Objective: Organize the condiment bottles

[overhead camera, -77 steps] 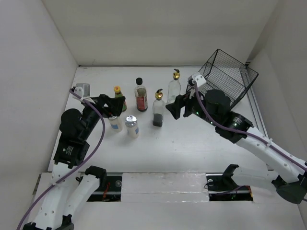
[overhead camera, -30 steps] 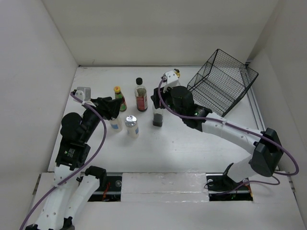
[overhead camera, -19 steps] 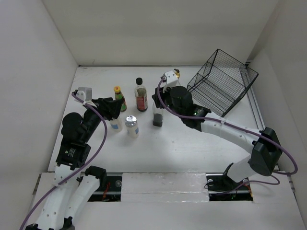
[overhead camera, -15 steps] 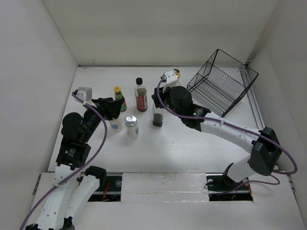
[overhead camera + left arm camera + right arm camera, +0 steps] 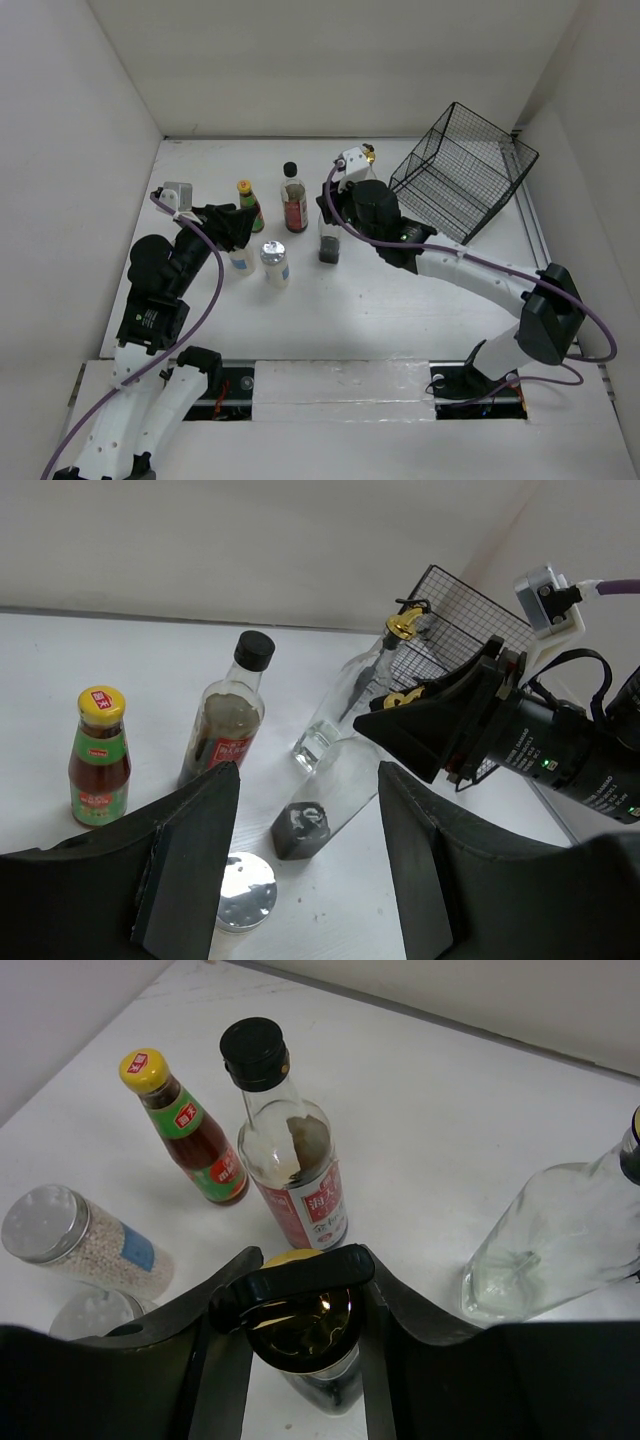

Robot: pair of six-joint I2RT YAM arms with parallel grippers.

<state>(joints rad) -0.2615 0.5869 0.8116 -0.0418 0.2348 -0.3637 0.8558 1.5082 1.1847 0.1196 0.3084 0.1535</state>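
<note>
Right gripper [image 5: 328, 214] reaches in from the right, over the middle of the table [image 5: 400, 300]. Its fingers [image 5: 228, 1355] pinch the neck of the dark-filled glass bottle [image 5: 328, 248] just below the gold pourer. In the right wrist view the black pads sit tight on both sides of the neck, and a curved lip lies over the top. The bottle is upright and its base appears to rest on the table.

Left gripper [image 5: 238, 228] hovers at the left side of the group. Its fingers [image 5: 190, 865] are spread and clamp nothing. The left wrist view shows a silver cap low in the gap between them.

Other bottles, all standing:
- black-capped bottle [image 5: 293, 205], red label, just left of the held one and slightly farther back.
- yellow-capped bottle [image 5: 247, 205], green and red label, left of the black-capped one and close to the left gripper.
- short white bottle [image 5: 274, 264], silver cap, nearer the arms, between the left gripper and the held bottle.
- second short white bottle [image 5: 240, 260], right below the left fingertips; cannot tell if they touch.
- clear glass bottle [image 5: 545, 1240], right of the held one and apart from it. From above it is mostly hidden behind the right wrist, with only its gold pourer showing.

Black wire basket [image 5: 465, 170] sits tilted at the far right, its left edge close beside the clear glass bottle.
</note>
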